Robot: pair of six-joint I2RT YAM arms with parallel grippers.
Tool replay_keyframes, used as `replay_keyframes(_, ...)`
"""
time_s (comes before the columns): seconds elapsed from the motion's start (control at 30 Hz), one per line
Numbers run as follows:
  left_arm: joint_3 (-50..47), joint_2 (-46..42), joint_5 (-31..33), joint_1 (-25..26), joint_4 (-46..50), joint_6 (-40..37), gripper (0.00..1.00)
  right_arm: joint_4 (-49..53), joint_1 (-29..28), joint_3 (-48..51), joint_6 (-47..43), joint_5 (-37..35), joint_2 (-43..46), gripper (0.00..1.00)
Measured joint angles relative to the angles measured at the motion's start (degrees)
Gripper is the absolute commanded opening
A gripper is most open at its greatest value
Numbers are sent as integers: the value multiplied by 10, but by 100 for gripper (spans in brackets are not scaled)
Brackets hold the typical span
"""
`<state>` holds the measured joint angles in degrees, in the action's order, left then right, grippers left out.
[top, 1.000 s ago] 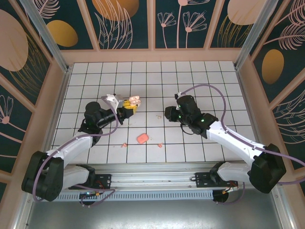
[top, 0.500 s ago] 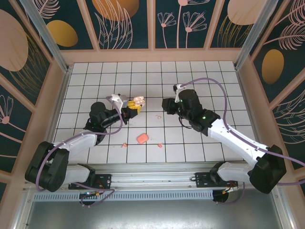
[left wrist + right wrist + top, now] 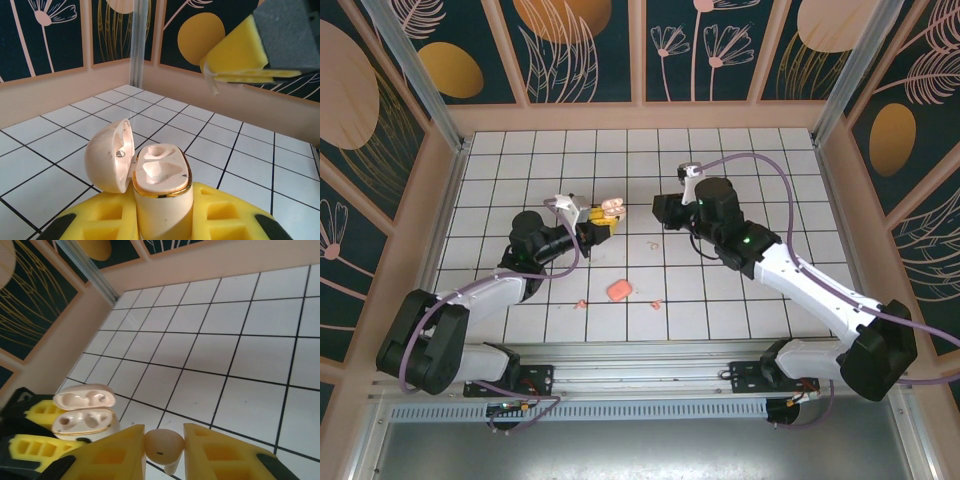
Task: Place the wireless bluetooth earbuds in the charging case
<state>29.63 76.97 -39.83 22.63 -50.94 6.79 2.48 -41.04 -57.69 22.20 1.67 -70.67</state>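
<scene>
1. Fingers first: the left fingers [image 3: 207, 212] are clenched on the lower body of the charging case [image 3: 161, 175]. They hold it upright, seemingly off the tiled worktop [image 3: 770, 160]. Its lid [image 3: 109, 157] is swung open to one side.
2. The charging case looks rigid and glossy. Gripping it low on the body leaves the hinge and the gold-rimmed mouth free. In the right wrist view both wells appear empty.
3. Two loose earbuds [image 3: 582, 302] [image 3: 656, 303] lie on the near tiles, one on either side of a pink rounded case [image 3: 618, 290]. They are well apart from both arms.
4. The right fingers [image 3: 122, 452] are clamped on the held earbud [image 3: 162, 441]. They pinch its rounded head, and the stem hangs below. The charging case [image 3: 82, 422] sits near, down to the left in that view, and the two do not touch.
5. The held earbud is probably very light, hard and smooth. That would make it slippery, and it could easily twist or pop out of the pinch.
6. Holding it by the head looks sound, since the stem is left free to enter a well.
7. Seating it likely calls for close alignment and gentle pressure, because the case itself is only pinched in mid-air.
</scene>
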Motion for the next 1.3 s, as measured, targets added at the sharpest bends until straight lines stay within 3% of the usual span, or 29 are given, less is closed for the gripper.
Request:
replay_keyframes(0.77,8,11,-41,0,-77,34,16,-127,-13,-14,-42,93,-18,24)
replay_keyframes(1.3,-2,8,-51,0,-131,33,16,-152,-23,-4,-54,117,-46,24)
